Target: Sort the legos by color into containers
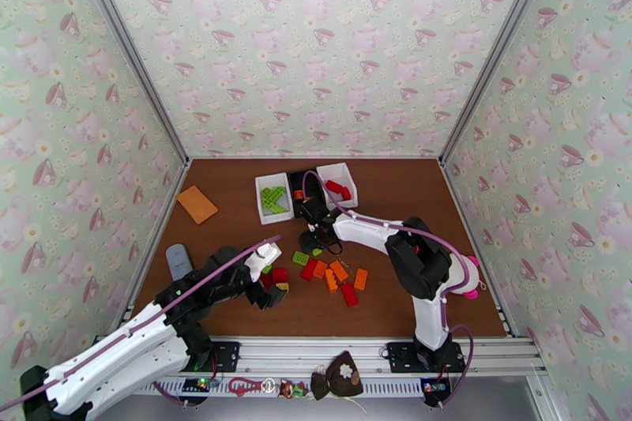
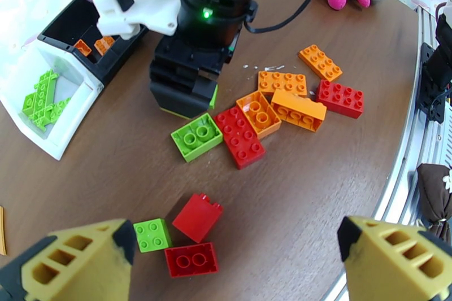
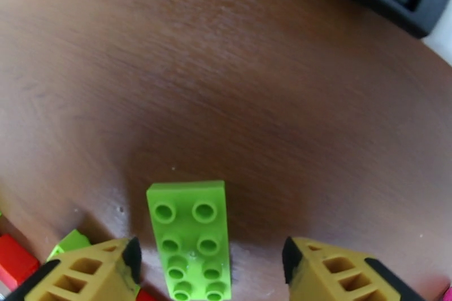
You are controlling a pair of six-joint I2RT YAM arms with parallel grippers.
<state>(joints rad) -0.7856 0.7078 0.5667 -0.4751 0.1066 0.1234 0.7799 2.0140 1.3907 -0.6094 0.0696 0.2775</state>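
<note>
- Brown desk (image 1: pixel 237 245) from above: we see loose legos (image 1: pixel 340 270) lying near three containers (image 1: pixel 260 201).
- Left wrist: our left hand (image 2: pixel 234 237) hangs spread wide over red and green legos.
- Right wrist: our right hand (image 3: pixel 209 251) straddles a lime brick (image 3: pixel 191 228), fingers apart, not touching it.

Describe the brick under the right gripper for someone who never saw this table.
Start at the black bin, the middle of three. Near it, the right gripper straddles a long green brick. It has eight studs; the green brick beside it lies upside down.
</note>
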